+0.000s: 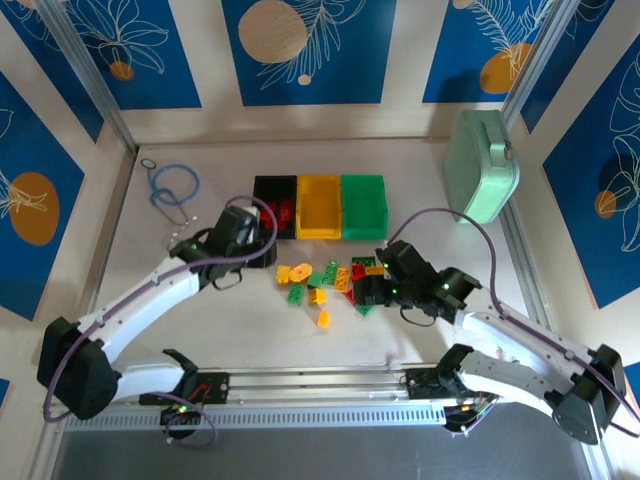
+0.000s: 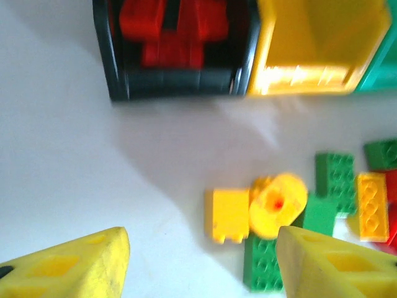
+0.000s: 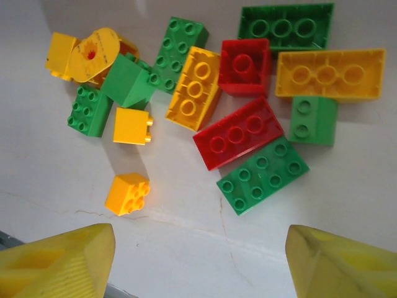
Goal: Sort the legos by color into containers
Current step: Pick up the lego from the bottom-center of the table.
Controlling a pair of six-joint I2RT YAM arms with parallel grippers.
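Observation:
Three bins stand in a row at the back: black (image 1: 262, 207), yellow (image 1: 319, 210), green (image 1: 363, 207). Red bricks (image 2: 170, 28) lie in the black bin (image 2: 173, 84); the yellow bin (image 2: 322, 37) looks bare inside. The loose legos (image 1: 330, 280) lie scattered in front of the bins. My left gripper (image 2: 201, 248) is open and holds nothing; it hovers left of a yellow brick (image 2: 227, 215) and a round yellow piece (image 2: 277, 205). My right gripper (image 3: 200, 248) is open above the table, just short of a green brick (image 3: 262, 176), a red brick (image 3: 239, 132) and a small yellow cube (image 3: 127, 194).
A large mint-green case (image 1: 482, 165) leans at the back right. A blue cable loop (image 1: 173, 187) lies at the back left. An aluminium rail (image 1: 320, 385) runs along the near edge between the arm bases.

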